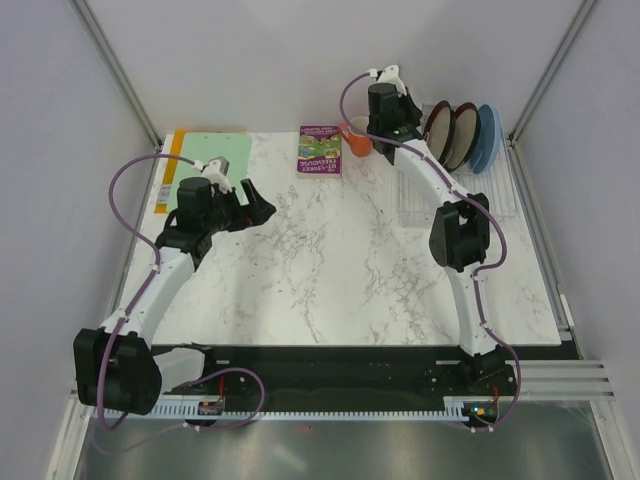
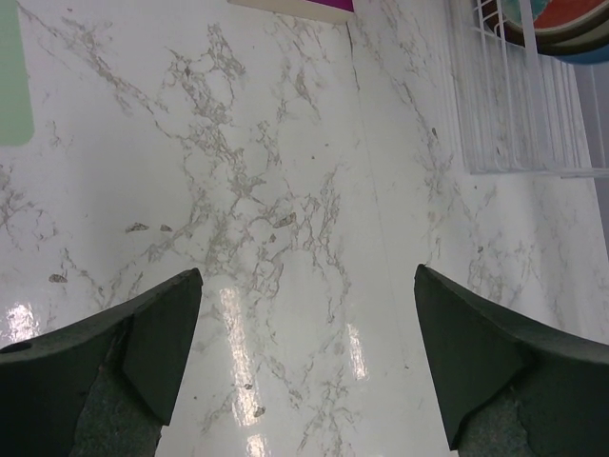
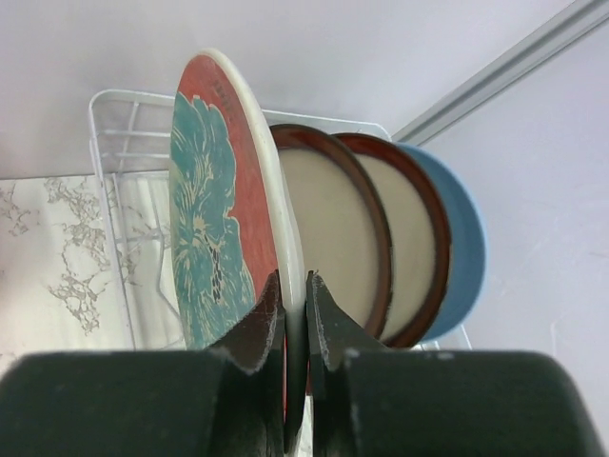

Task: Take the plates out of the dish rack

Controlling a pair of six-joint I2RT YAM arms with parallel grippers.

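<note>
My right gripper (image 3: 295,278) is shut on the rim of the red-orange plate with the teal flower (image 3: 214,219), which stands upright at the back left of the dish rack (image 3: 109,143). Behind it stand two dark-red-rimmed cream plates (image 3: 333,238) (image 3: 414,238) and a light blue plate (image 3: 468,248). In the top view the right gripper (image 1: 400,125) is at the rack's (image 1: 415,205) far end beside the plates (image 1: 462,135); the flower plate is hidden there. My left gripper (image 2: 307,286) is open and empty over the marble, at the left in the top view (image 1: 255,205).
An orange mug (image 1: 355,138) and a purple-green book (image 1: 320,150) lie at the back centre. A green clipboard (image 1: 205,160) lies back left. The rack's white wire floor (image 2: 514,114) reaches toward the table's right edge. Walls close in behind the plates.
</note>
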